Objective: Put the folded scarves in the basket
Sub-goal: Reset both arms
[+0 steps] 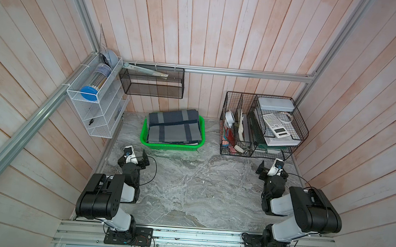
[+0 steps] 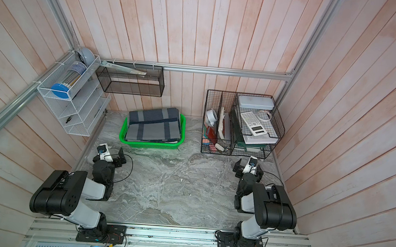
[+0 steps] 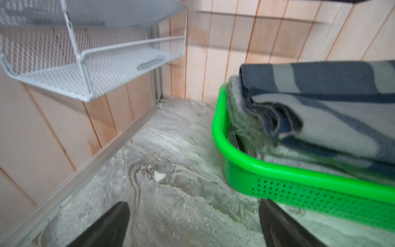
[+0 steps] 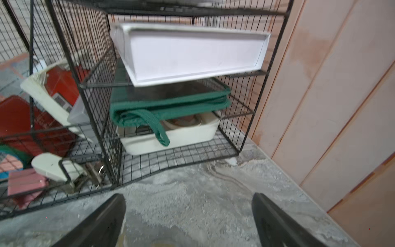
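Folded grey-and-navy scarf (image 1: pixel 174 127), likely soft, light and floppy, best pinched at a thick folded edge, lies inside the green basket (image 1: pixel 170 147); left gripper (image 1: pixel 135 155) near it and right gripper (image 1: pixel 271 168) well aside both gape wide, empty.

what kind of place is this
Probably a mock storage nook built for robot trials: plank walls on an aluminium frame, a wire organiser with a calculator, the folded scarf in a green basket.
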Robot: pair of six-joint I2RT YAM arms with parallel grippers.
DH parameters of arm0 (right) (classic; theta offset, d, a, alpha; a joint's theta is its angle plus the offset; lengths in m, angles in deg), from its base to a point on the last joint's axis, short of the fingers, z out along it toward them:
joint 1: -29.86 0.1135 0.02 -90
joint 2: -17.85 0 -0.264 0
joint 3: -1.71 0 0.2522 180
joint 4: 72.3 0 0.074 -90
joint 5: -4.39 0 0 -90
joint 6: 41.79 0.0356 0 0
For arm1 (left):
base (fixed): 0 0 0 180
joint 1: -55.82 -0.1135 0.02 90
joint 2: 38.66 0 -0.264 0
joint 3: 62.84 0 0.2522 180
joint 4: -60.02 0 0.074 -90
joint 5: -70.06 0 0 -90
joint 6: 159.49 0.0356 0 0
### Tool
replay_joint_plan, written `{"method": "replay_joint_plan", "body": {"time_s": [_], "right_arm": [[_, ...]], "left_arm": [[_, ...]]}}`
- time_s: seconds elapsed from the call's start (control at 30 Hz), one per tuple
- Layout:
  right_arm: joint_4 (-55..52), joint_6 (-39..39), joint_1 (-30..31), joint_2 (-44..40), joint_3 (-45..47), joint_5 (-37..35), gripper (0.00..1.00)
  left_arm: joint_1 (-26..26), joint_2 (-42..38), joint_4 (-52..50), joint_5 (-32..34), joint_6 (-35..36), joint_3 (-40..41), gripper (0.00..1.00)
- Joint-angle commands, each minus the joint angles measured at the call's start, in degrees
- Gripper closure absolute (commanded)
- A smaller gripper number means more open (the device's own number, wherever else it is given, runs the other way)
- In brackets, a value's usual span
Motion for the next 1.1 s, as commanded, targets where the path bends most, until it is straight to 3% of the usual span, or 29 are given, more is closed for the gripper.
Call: {"method": "replay_joint_plan", "body": {"time_s": [0.0, 0.13, 1.07], "right_arm": [[1.35, 1.1, -0.71, -0.5, -2.57, 3.36, 0.02], [-0.4, 0.85, -0.84, -0.03, -3.81, 4.45, 0.02], [-0.59, 1.01, -0.8, -0.07, -3.9, 4.2, 0.02]], "left_arm": [[-0.36, 0.38, 4.27, -1.15, -1.18, -1.34, 0.0], [-0.35, 0.02, -4.97, -3.48, -0.03, -5.84, 0.0], [-0.27, 0.11, -4.67, -3.48, -0.01, -5.67, 0.0]]}}
